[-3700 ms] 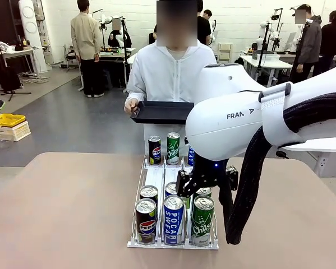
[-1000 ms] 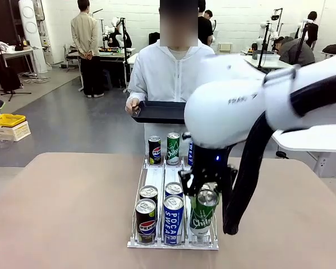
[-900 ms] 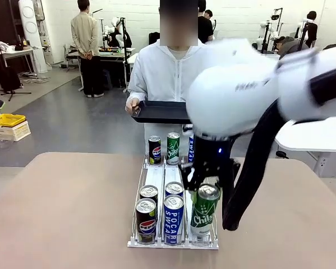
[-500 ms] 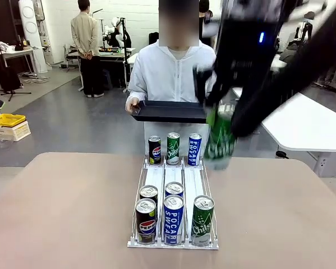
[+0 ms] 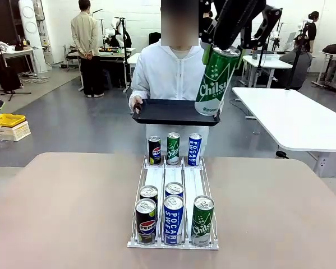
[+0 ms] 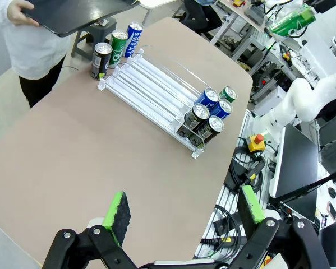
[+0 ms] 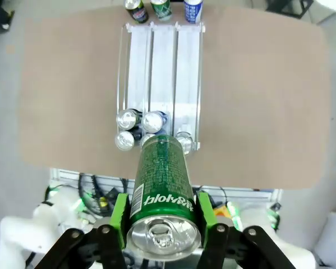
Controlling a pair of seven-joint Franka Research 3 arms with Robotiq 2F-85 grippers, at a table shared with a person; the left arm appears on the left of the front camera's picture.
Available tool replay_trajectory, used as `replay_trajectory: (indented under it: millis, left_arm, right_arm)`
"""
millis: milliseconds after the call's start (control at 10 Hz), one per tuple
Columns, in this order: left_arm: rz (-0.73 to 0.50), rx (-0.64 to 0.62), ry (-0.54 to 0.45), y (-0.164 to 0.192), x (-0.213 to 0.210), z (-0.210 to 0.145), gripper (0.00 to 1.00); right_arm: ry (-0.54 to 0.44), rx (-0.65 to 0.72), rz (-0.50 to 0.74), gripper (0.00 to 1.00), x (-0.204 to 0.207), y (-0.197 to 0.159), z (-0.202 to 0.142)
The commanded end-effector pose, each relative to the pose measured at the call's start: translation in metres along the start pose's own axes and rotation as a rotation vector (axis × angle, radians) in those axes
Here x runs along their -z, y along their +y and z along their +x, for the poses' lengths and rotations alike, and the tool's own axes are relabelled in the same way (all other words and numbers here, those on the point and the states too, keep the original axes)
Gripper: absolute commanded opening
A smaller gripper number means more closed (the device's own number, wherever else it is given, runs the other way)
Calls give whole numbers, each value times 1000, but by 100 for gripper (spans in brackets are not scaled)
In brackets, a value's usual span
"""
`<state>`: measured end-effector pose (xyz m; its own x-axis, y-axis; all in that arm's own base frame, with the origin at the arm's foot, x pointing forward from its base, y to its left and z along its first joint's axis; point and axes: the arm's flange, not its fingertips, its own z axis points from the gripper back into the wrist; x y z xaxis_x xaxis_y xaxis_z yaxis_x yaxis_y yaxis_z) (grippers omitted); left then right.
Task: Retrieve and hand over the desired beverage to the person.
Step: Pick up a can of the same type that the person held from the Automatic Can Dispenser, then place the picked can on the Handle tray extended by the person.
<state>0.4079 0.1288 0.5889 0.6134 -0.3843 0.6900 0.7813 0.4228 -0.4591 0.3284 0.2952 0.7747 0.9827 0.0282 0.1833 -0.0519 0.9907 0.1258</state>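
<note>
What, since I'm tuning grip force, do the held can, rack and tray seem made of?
The can: thin metal, likely aluminium, glossy green print; bare silvery top with pull tab. The rack: clear plastic, probably acrylic; see-through rails and front lip. The tray: dark, fairly matte, perhaps plastic; can't tell.

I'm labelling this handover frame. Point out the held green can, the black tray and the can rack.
held green can (image 5: 213, 78): front view, its label.
black tray (image 5: 168, 116): front view, its near side.
can rack (image 5: 155, 175): front view, its bare left lane.
</note>
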Motion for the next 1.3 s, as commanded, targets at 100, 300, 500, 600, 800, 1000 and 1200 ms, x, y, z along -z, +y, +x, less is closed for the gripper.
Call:
replay_trajectory:
  millis: [100,300,500,600,800,1000,1200]
  left_arm:
    - [-9,-1,-7,-1,-2,2,100]
    - [-9,-1,-7,-1,-2,2,100]
    - [-9,-1,-7,-1,-2,2,100]
    - [-9,-1,-7,-1,-2,2,100]
    - [-9,-1,-7,-1,-2,2,100]
    - [-9,-1,-7,-1,-2,2,100]
    - [-9,-1,-7,-1,-2,2,100]
  right_arm:
    - [43,-32,-2,55,2,11,14]
    - [18,-2,7,55,6,2,10]
    - [18,-2,7,55,6,2,10]
    - [18,-2,7,55,6,2,10]
    - [18,-2,7,55,6,2,10]
    - [18,-2,7,55,6,2,10]
    - [18,-2,7,55,6,2,10]
